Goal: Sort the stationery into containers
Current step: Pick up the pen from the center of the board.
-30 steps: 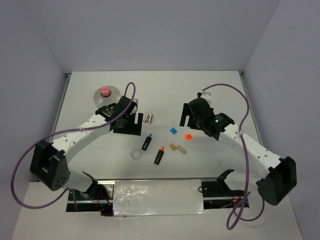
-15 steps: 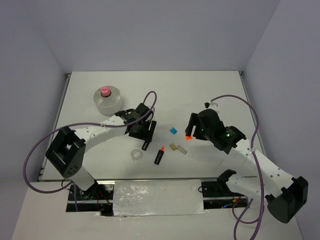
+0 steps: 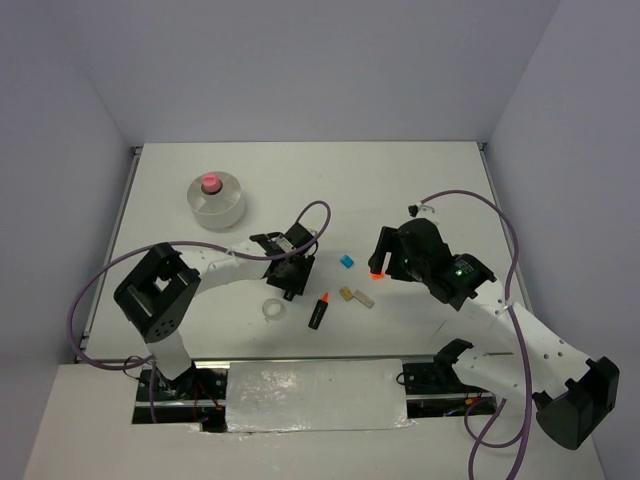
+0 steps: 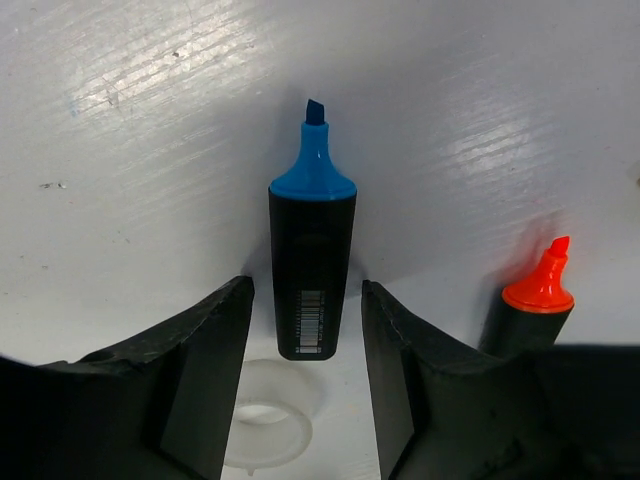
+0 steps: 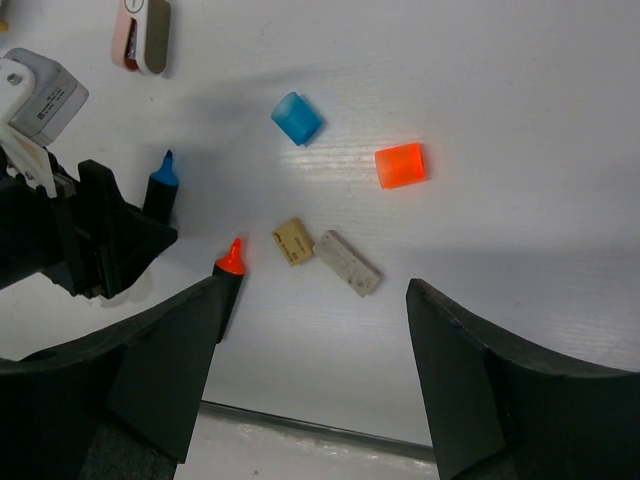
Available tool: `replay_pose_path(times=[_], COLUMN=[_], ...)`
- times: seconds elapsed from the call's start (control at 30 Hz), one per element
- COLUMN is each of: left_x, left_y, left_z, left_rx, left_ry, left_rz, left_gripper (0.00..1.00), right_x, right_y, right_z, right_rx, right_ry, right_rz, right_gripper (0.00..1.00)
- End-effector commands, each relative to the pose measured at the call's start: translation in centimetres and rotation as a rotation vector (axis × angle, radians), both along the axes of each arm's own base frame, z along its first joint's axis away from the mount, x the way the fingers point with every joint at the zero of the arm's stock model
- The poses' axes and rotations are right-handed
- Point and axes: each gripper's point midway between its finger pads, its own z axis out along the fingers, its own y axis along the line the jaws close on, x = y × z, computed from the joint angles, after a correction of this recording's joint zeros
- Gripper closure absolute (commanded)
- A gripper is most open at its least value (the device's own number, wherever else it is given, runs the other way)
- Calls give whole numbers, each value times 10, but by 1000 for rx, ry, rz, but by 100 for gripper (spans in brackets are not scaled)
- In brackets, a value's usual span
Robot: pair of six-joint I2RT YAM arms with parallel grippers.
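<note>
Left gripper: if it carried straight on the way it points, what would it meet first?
Most likely the blue marker, which lies between the left gripper's open fingers. The fingertips would touch the table either side of it. Depth is unclear.

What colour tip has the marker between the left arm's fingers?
Blue marker tip; clearest in left wrist view.
</note>
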Motion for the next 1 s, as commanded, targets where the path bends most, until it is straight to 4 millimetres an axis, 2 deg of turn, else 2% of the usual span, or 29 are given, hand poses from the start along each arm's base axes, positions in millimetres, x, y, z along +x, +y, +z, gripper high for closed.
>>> replay_pose_path(times=[0.0,0.1,0.27,0.3,0.37,0.4,0.47,0.5,0.53,0.63,0.7,0.73,0.77,0.83,0.87,0.9,0.93,0.97], left_x=[4,2,-6,-8,-12,-13,-9,-6,-1,17,25,27,28,24,23,22,20,18], left_y=[0,1,2,2,3,4,1,0,-3,-7,-4,-3,-2,1,4,11,17,21], left_z=[-8,-16,-27,-27,-23,-22,-7,2,16,83,114,142,153,183,192,208,214,218], left_rx=[8,19,21,19,11,15,-2,-11,-23,-108,-137,-185,-207,-274,-289,-308,-311,-313], left_ry=[-25,-11,23,25,24,25,-1,-18,-39,-187,-266,-322,-348,-409,-427,-472,-489,-501], left_rz=[30,27,28,29,24,25,23,23,26,60,90,110,117,115,116,138,149,150], left_gripper=[40,44,69,76,84,91,98,100,100,100,100,100,100,100,100,100,100,100], right_x=[6,5,7,7,8,10,13,15,20,35,45,50,55,64,74,72,75,80], right_y=[4,4,4,6,8,10,14,16,18,22,30,35,43,50,50,47,48,50], right_z=[19,19,22,23,24,23,23,25,19,7,9,-2,-2,-17,-12,-31,-32,-30], right_rx=[38,40,45,50,59,60,68,59,39,-47,-91,-115,-99,-135,-117,-138,-126,-71], right_ry=[-65,-69,-77,-81,-84,-82,-82,-86,-66,-22,-43,-19,-23,27,46,141,165,192], right_rz=[9,13,11,14,18,22,33,44,51,88,177,207,249,316,267,228,190,66], right_gripper=[19,20,20,20,19,17,8,0,0,0,4,6,11,20,26,27,28,22])
